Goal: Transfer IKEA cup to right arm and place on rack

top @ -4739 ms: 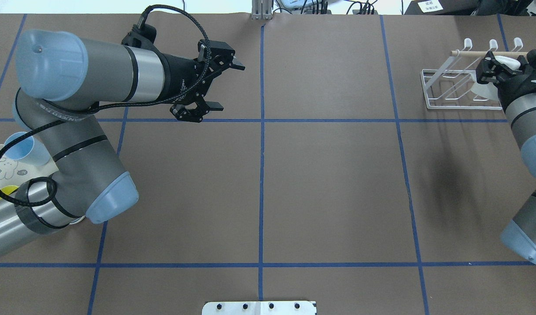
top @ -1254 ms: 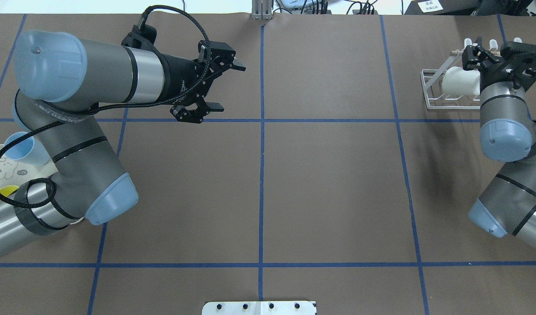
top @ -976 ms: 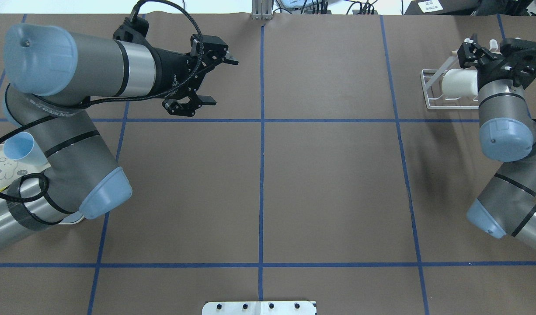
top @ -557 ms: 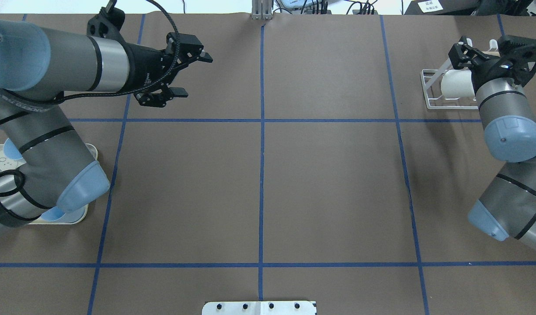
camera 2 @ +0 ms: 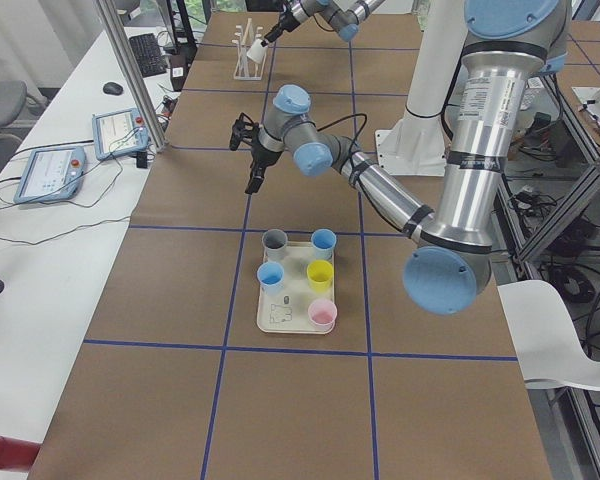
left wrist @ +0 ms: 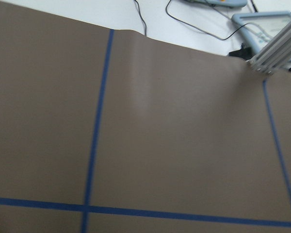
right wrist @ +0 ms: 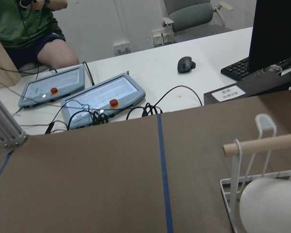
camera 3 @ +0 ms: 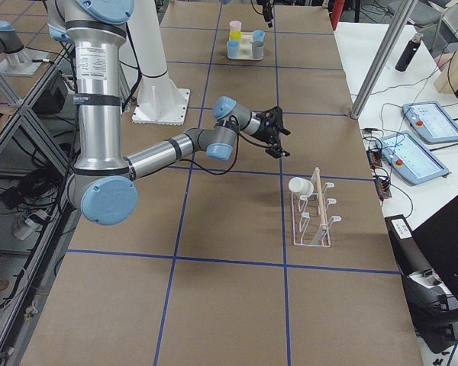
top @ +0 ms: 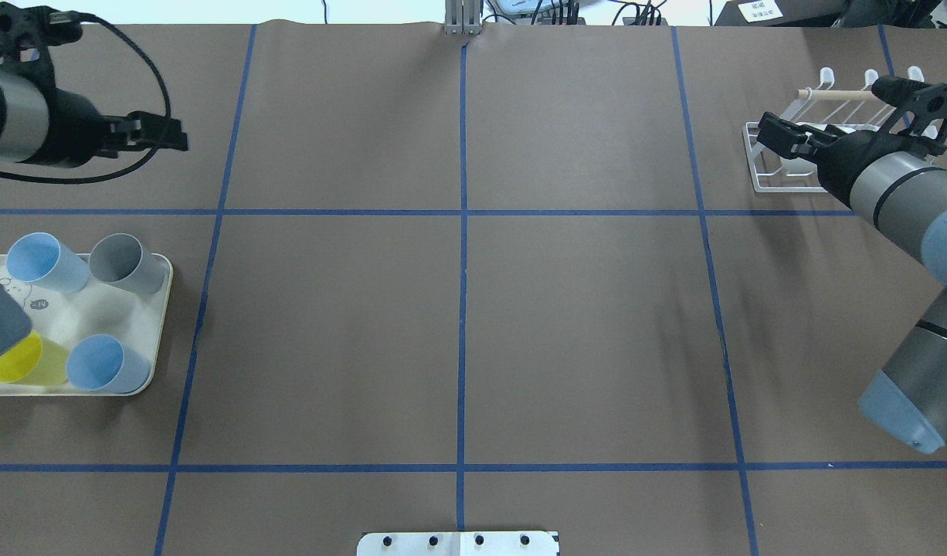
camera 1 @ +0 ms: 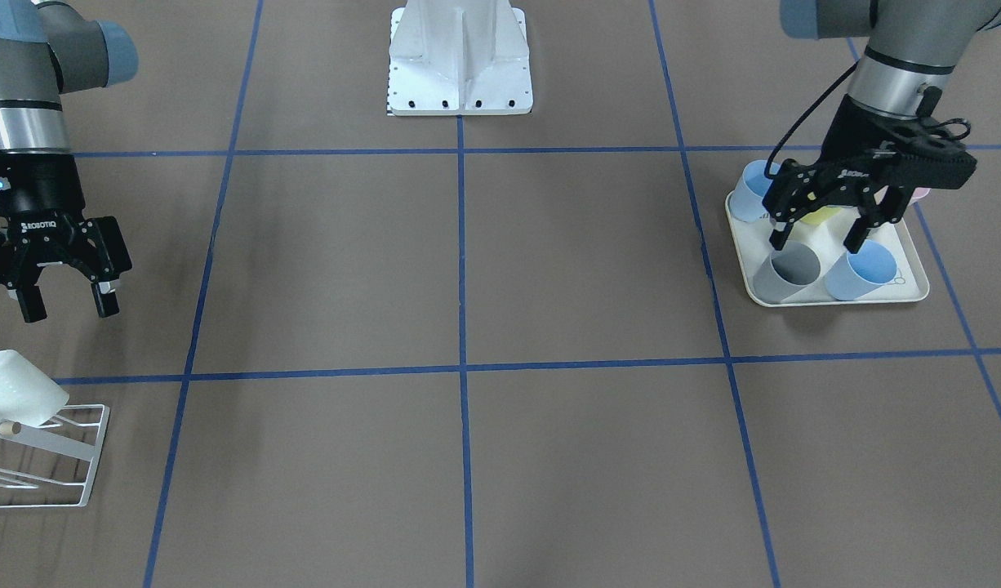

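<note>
The white cup [camera 1: 19, 390] rests on the rack [camera 1: 51, 447], with the right gripper [camera 1: 66, 305] nearby, spread and empty. The left gripper [camera 1: 817, 242] is spread too, holding nothing.

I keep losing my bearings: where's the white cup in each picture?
Front-facing: white cup, lower left, on the rack.
Overhead: upper right, mostly behind the right gripper.
Left side: small, at the top, just left of centre.
Right side: centre.
Left wrist: absent.
Right wrist: bottom right.
Landmark: the rack.
</note>
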Motion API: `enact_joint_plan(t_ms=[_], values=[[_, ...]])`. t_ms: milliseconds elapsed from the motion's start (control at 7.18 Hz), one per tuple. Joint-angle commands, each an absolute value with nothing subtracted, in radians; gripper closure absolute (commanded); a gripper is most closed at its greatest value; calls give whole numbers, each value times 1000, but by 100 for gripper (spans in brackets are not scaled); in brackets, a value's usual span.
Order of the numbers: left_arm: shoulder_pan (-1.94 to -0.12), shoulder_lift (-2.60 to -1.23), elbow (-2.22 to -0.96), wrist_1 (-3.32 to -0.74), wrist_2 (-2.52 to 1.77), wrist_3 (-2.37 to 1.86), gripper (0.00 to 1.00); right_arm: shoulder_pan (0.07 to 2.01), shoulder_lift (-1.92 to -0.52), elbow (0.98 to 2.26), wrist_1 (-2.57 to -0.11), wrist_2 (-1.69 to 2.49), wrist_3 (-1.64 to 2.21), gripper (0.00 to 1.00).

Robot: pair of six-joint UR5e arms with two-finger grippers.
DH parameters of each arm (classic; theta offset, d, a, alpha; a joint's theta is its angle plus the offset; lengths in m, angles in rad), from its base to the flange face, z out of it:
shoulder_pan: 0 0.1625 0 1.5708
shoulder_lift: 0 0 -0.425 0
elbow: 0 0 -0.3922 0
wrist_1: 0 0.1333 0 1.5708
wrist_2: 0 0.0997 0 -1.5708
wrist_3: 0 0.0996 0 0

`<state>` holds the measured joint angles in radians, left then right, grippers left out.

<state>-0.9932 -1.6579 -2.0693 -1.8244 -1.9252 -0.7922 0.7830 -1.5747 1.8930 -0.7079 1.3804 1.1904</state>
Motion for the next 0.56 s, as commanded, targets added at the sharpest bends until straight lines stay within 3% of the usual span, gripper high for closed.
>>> enact_joint_plan(t_ms=[0, 139, 418], values=[[-1148, -1417, -2100, -1799, -2175, -448, 0, 782, -1578, 1908, -709, 1536, 1192, 1], [-1160, -1293, -2083, -1807, -2254, -395, 0, 782, -1578, 1910, -707, 1596, 1198, 1], [-1157, -1171, -2068, -1819, -2255, -358, 0, 779, -1563, 1911, -704, 1621, 1293, 1]])
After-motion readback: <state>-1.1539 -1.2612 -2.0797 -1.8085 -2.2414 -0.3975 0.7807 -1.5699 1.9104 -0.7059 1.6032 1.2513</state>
